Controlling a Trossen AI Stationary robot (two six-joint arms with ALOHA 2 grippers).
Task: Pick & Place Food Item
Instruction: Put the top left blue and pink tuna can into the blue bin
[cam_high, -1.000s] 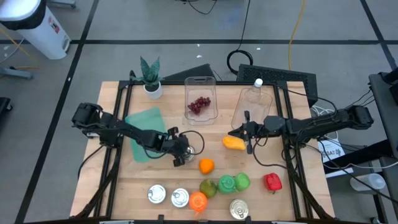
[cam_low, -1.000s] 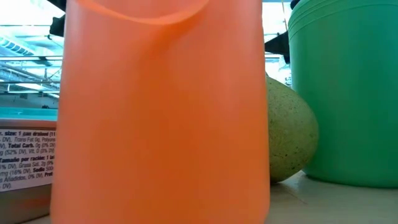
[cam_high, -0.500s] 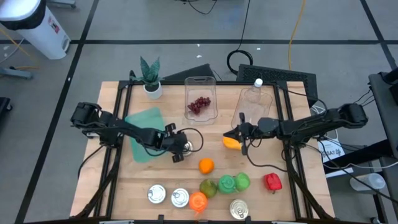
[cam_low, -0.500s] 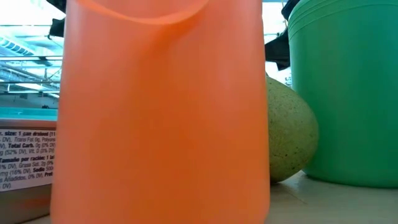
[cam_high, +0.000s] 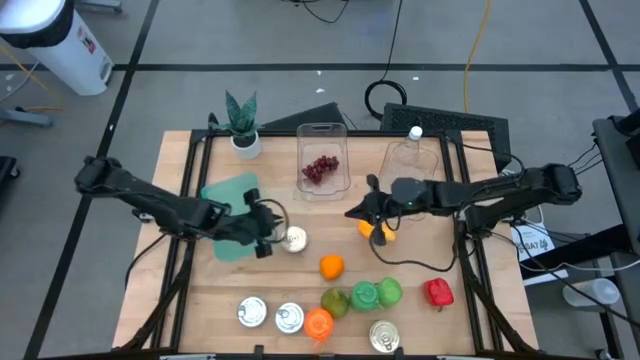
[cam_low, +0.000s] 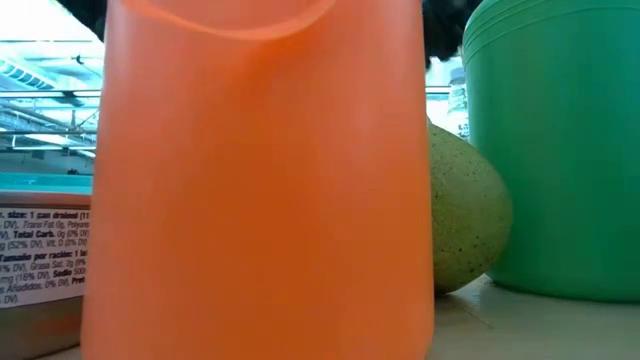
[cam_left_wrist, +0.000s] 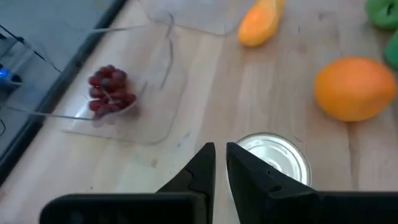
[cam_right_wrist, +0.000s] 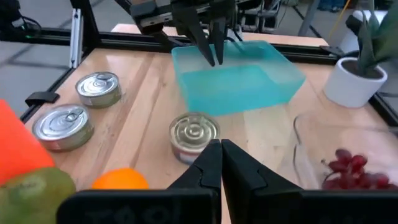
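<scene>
The yellow-orange food item (cam_high: 377, 230) lies on the wooden counter (cam_high: 455, 310) right of centre, just near of the clear container with the bottle (cam_high: 409, 165), and the right tool (cam_high: 352, 212) hangs high above, just past its left end with its fingers pressed together, holding nothing. The left tool (cam_high: 268, 243) sits left of centre, over the right edge of the teal tray (cam_high: 231, 200), fingers likewise closed and empty, with a small tin can (cam_high: 294, 239) standing just to its right. An orange (cam_high: 331, 266) rests nearer, between the two tools. A clear tray of red grapes (cam_high: 321, 168) is at the far middle, beside a potted plant (cam_high: 242, 122). Along the near edge stand more tins (cam_high: 250, 313), an orange cup (cam_high: 318, 323), green cups (cam_high: 375, 293) and a red pepper (cam_high: 437, 292).
</scene>
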